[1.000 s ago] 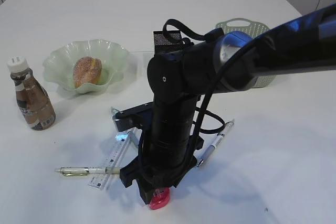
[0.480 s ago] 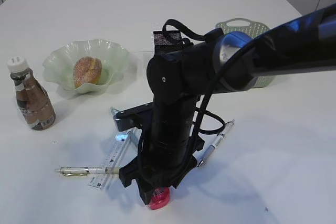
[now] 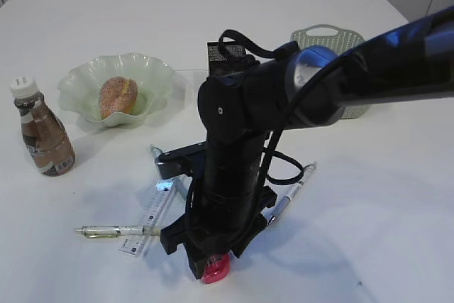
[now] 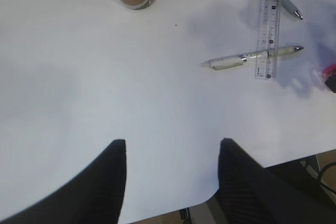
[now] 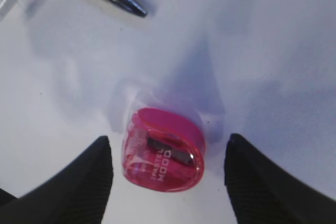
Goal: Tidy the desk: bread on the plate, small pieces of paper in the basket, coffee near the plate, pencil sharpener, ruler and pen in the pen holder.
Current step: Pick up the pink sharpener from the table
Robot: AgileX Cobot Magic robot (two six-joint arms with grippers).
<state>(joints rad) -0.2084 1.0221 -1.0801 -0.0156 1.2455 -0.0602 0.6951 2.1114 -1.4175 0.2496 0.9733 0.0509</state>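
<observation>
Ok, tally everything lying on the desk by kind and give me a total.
Bread: 1
Plate: 1
Coffee: 1
Basket: 1
Pen holder: 1
Ruler: 1
Pencil sharpener: 1
Pens: 3
Total: 10

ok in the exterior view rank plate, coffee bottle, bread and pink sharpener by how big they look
1. plate
2. coffee bottle
3. bread
4. pink sharpener, partly hidden under the right gripper, so its full size is unsure.

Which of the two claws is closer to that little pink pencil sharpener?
Right. The right gripper hangs open directly over the pencil sharpener, one finger on each side. The left gripper is off by the desk edge.
</observation>
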